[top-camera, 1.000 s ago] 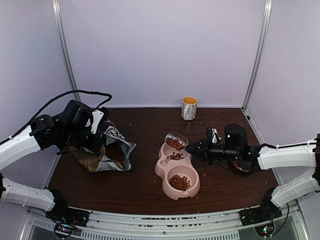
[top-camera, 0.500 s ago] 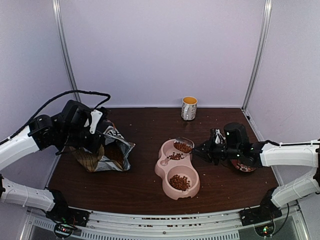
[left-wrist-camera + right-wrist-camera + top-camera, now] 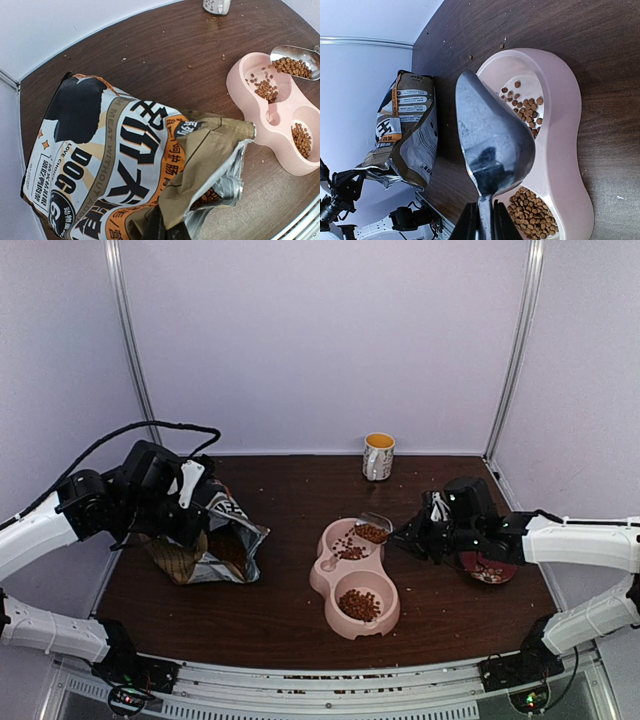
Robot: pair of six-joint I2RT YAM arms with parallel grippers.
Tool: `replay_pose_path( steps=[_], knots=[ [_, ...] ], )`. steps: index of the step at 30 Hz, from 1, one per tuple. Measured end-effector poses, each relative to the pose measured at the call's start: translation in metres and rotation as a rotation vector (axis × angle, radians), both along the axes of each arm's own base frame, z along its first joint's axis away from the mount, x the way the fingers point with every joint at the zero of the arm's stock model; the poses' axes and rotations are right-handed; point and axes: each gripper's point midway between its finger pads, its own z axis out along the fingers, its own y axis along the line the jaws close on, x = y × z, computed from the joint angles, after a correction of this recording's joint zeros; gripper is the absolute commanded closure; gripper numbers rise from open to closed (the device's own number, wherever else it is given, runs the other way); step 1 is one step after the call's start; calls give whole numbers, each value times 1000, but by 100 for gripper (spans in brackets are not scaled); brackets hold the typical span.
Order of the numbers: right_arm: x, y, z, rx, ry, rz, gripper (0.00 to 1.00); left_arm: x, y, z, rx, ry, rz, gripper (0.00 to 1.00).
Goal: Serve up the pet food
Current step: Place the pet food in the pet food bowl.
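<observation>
Pinching scoop (image 3: 490, 130) (right hand (image 3: 481, 214) closed)

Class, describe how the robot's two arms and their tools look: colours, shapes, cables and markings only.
Both the left arm and right arm have smooth white tubular links joined by bulky black joints. A thin black cable arches off the left arm. The left tool and right tool are black, each with a small white part near the wrist. No lettering is legible.
</observation>
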Motion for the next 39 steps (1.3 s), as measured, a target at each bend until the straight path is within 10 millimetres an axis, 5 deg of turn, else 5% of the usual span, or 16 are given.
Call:
replay_pose_path(
  steps=[39],
  knots=[
    [2,-2,9,-317,-52,42,100,-1,2,1,-1,-2,3,100]
  ],
)
